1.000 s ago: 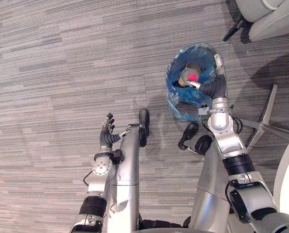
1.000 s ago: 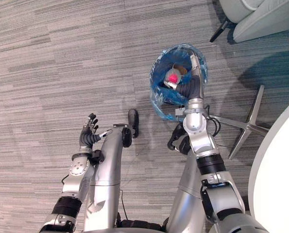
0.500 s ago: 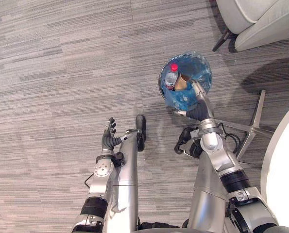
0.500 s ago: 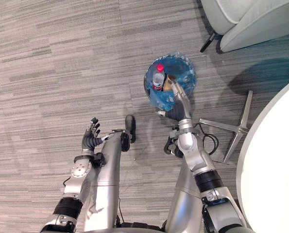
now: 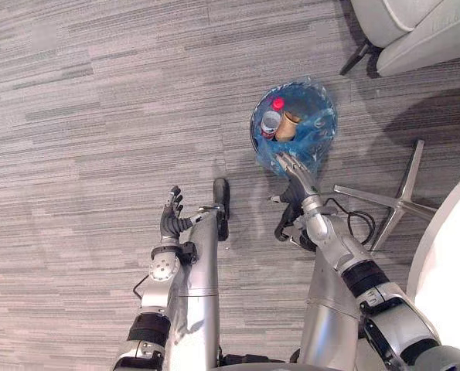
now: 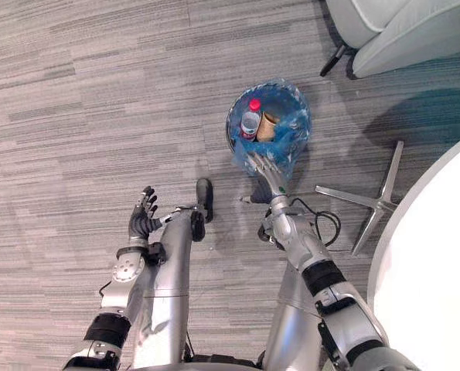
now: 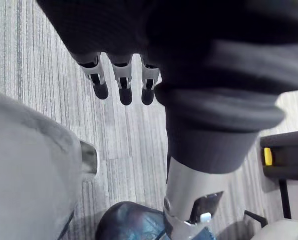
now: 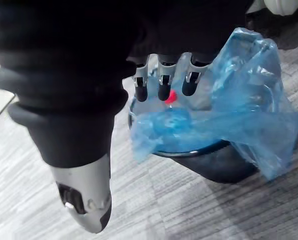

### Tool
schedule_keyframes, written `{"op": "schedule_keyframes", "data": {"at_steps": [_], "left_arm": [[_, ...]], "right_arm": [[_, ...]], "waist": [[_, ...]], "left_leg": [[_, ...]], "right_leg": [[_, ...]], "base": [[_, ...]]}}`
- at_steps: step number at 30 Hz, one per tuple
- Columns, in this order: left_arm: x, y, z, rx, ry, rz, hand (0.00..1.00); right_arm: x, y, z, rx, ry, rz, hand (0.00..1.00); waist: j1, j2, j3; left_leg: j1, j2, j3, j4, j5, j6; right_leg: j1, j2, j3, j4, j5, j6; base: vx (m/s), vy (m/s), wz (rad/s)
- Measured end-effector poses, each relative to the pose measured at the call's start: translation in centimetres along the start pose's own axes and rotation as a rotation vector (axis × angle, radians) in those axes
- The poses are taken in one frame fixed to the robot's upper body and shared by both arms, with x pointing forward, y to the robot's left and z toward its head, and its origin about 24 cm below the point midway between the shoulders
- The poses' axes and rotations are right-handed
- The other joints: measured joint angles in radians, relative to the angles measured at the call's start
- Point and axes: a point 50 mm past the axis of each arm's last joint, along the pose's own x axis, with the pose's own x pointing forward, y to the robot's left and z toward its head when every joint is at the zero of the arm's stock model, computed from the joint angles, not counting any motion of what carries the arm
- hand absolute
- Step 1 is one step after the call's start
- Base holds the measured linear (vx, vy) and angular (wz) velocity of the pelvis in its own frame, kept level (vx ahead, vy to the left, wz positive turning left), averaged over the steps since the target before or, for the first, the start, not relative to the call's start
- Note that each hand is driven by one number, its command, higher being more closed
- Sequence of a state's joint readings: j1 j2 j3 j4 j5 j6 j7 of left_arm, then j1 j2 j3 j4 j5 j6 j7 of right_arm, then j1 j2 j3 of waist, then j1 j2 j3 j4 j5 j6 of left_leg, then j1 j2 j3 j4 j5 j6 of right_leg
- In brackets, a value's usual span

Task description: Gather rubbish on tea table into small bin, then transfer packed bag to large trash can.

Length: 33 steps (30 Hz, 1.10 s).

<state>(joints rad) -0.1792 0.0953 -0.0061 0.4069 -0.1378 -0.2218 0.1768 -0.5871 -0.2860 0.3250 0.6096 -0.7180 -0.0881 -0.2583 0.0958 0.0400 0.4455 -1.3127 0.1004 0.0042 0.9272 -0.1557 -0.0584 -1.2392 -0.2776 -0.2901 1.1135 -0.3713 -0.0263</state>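
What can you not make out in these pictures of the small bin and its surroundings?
1. Eye views: what lies under the bottle and paper cup, hidden by them and the blue bag.
2. Right wrist view: most of the small bin, draped by the bag.
3. Eye views: most of the white table, cut off by the edge, so whether rubbish lies on it.
4. Eye views: the chair, cut off at the top edge.

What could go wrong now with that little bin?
The right hand hangs open by the rim of the small dark bin lined with a blue plastic bag; a clumsy reach might tip it, spilling the red-capped clear bottle and brown paper cup. The loose bag could also tear.
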Motion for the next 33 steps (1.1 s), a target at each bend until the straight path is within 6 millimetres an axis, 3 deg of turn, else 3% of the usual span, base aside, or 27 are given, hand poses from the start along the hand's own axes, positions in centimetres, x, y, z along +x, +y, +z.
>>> {"op": "schedule_keyframes", "data": {"at_steps": [1, 2, 5, 11, 18, 33], "left_arm": [[0.0, -0.1, 0.2, -0.002, -0.008, -0.002, 0.0], [0.0, -0.1, 0.3, -0.012, -0.016, -0.002, 0.0], [0.1, -0.2, 1.0, -0.02, -0.051, -0.003, 0.0], [0.2, 0.0, 1.6, -0.039, -0.081, 0.0, 0.0], [0.3, -0.2, 1.9, -0.044, -0.088, -0.005, 0.0], [0.4, -0.9, 1.4, -0.078, -0.037, -0.009, 0.0]], "right_arm": [[0.1, 0.1, -0.2, -0.009, 0.016, 0.007, 0.0], [0.4, 0.1, -0.4, -0.018, 0.032, 0.014, 1.0], [1.1, -0.3, -0.4, -0.031, 0.052, 0.009, 1.0], [2.4, -1.5, 0.3, -0.038, 0.05, -0.033, 1.0], [2.3, -0.9, 0.5, 0.031, 0.065, -0.026, 1.0], [1.1, -2.2, 1.7, 0.27, 0.038, -0.149, 1.0]], "waist": [[0.001, 0.0, 0.0], [0.002, 0.0, 0.0], [0.004, 0.0, 0.0], [0.007, 0.0, 0.0], [0.018, 0.0, 0.0], [0.025, 0.0, 0.0]], "left_leg": [[-0.009, -0.004, -0.003, 0.005, 0.001, -0.001], [-0.021, -0.006, -0.007, 0.016, 0.001, -0.001], [-0.057, -0.011, -0.014, 0.03, 0.001, -0.002], [-0.097, -0.013, -0.026, 0.06, 0.002, -0.006], [-0.099, -0.01, -0.03, 0.059, 0.003, -0.009], [-0.037, -0.006, -0.032, 0.051, 0.007, -0.012]], "right_leg": [[-0.008, -0.003, 0.001, 0.01, -0.003, -0.003], [-0.018, -0.005, 0.002, 0.022, -0.008, -0.01], [-0.057, -0.007, 0.009, 0.048, -0.021, 0.006], [-0.096, -0.009, 0.011, 0.089, -0.037, -0.005], [-0.099, -0.004, 0.009, 0.092, -0.043, 0.006], [-0.034, 0.001, 0.004, 0.078, -0.04, 0.0]], "base": [[-0.02, -0.013, 0.2], [-0.02, -0.015, 0.16], [-0.03, -0.004, 0.1], [-0.03, 0.008, 0.05], [0.0, 0.001, 0.0], [0.0, 0.004, -0.01]]}}
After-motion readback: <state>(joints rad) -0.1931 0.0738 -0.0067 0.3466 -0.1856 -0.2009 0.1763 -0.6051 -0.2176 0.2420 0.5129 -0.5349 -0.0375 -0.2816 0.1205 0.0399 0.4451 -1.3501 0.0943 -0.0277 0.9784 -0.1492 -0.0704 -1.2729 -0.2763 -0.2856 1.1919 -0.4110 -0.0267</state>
